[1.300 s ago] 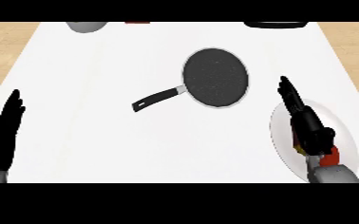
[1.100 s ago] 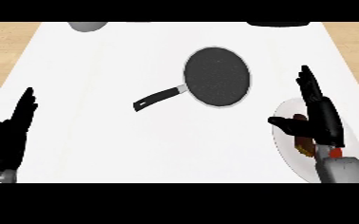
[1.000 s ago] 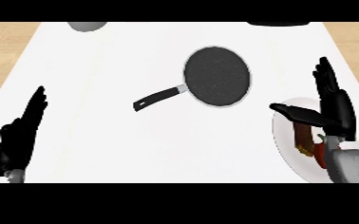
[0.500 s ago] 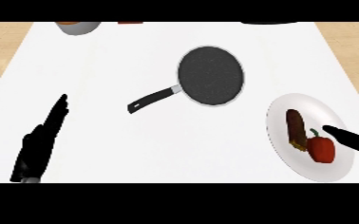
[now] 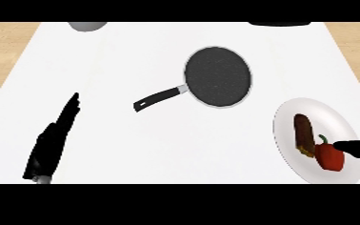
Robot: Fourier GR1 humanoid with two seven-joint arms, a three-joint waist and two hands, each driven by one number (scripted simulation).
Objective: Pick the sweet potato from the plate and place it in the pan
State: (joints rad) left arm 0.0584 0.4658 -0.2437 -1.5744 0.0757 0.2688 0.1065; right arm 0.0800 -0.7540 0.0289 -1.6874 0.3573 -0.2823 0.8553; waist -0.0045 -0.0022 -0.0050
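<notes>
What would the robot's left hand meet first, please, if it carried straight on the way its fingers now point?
Probably nothing soon: the left hand points up the bare white counter; the line passes right of the grey bowl, though depth is unclear.

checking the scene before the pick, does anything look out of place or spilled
Nothing stands out. The sweet potato lies on the plate beside a red pepper, the pan sits flat and empty on the counter, and nothing is spilled.

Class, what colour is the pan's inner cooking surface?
Dark speckled grey, ringed by a pale rim, on the round frying pan; head view.
</notes>
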